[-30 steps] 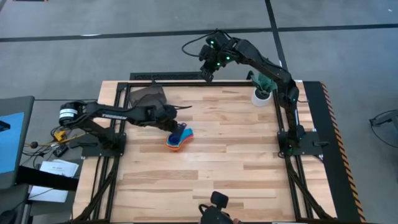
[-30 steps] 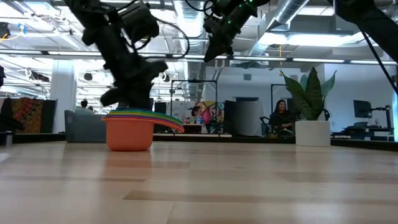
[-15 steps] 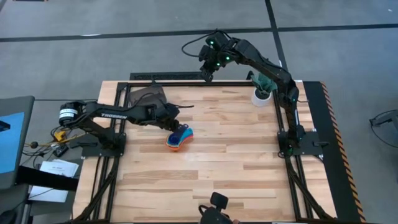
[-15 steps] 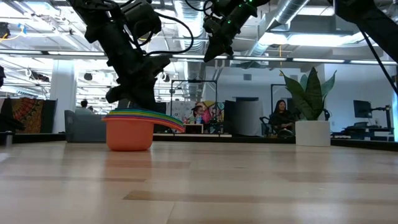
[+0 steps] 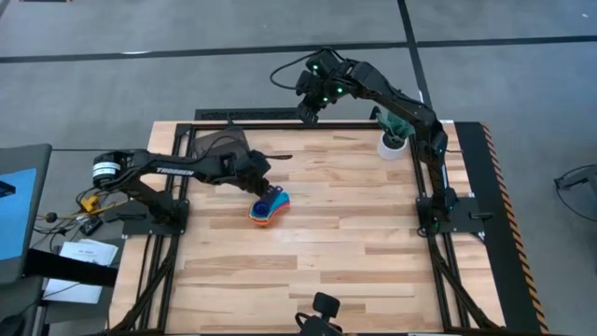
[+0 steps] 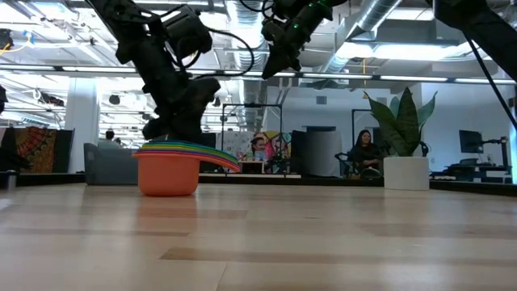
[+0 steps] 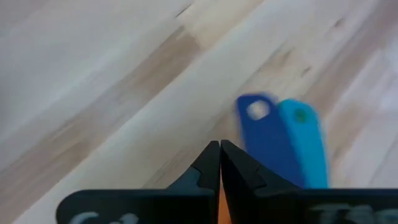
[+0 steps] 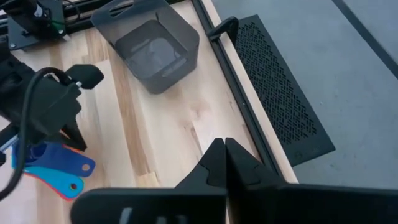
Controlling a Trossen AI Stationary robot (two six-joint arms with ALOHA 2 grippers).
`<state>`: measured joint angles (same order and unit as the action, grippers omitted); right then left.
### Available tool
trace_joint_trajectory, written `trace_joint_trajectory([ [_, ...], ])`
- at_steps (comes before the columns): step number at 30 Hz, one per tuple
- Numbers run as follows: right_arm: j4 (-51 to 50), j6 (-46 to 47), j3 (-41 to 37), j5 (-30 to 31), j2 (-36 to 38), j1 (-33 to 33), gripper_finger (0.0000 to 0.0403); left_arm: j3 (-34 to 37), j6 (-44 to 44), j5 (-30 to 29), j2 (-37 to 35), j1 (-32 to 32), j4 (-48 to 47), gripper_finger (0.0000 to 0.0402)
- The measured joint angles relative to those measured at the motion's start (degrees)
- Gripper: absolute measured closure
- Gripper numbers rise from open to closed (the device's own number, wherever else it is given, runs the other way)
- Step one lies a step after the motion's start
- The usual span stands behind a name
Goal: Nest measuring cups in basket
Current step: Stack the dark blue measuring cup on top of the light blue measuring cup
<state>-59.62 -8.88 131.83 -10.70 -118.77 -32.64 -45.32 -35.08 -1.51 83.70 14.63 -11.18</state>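
Observation:
The measuring cups sit nested in one stack (image 5: 269, 207) on the table's middle, the orange cup (image 6: 168, 178) at the bottom resting on the wood. Their flat handles (image 6: 220, 159) fan out to one side. In the left wrist view the blue handle (image 7: 264, 140) and the light blue handle (image 7: 303, 140) show beyond my fingers. My left gripper (image 5: 265, 187) is shut and hangs just over the stack's far-left side. The dark grey basket (image 5: 219, 147) stands near the far-left corner, holding nothing. My right gripper (image 5: 307, 114) waits shut, high above the far edge. My left gripper (image 7: 219, 149) points down at the stack with its fingers shut. Its tips stand right beside the blue handle (image 7: 252, 112). I cannot tell whether they touch the cups.
A white plant pot (image 5: 392, 143) stands at the far-right corner. A black perforated panel (image 8: 280, 99) lies beyond the far edge. The table's near half is bare wood. People and desks show in the room behind the table.
My left gripper has moved a little toward the table's right, staying over the stack of cups. The stack has stayed where it was.

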Motion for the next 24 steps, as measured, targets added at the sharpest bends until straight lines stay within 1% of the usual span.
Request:
trace_joint_trajectory([
  [3,0.0,0.0,0.0,0.0,0.0,0.0,0.0398,-0.1,0.4,0.6,-0.1,-0.5,1.4,0.0401],
  [7,0.0,-0.1,0.0,0.0,0.0,0.0,0.0394,0.0,1.9,3.9,0.0,-0.9,3.3,0.0401],
  [13,0.1,-0.2,0.0,0.0,0.0,0.4,0.0396,0.0,2.4,6.7,0.7,-2.3,3.7,0.0401],
  [16,0.1,-0.1,0.0,0.0,0.0,0.4,0.0392,0.0,2.4,6.8,0.7,-3.0,4.5,0.0401],
  [21,-0.1,0.5,0.0,0.0,0.0,0.3,0.0398,0.0,1.2,5.4,-0.2,-3.0,4.2,0.0401],
  [24,-0.9,-0.3,-0.1,-0.2,0.7,0.5,0.0387,0.0,-0.1,3.9,-1.9,-2.7,3.9,0.0401],
])
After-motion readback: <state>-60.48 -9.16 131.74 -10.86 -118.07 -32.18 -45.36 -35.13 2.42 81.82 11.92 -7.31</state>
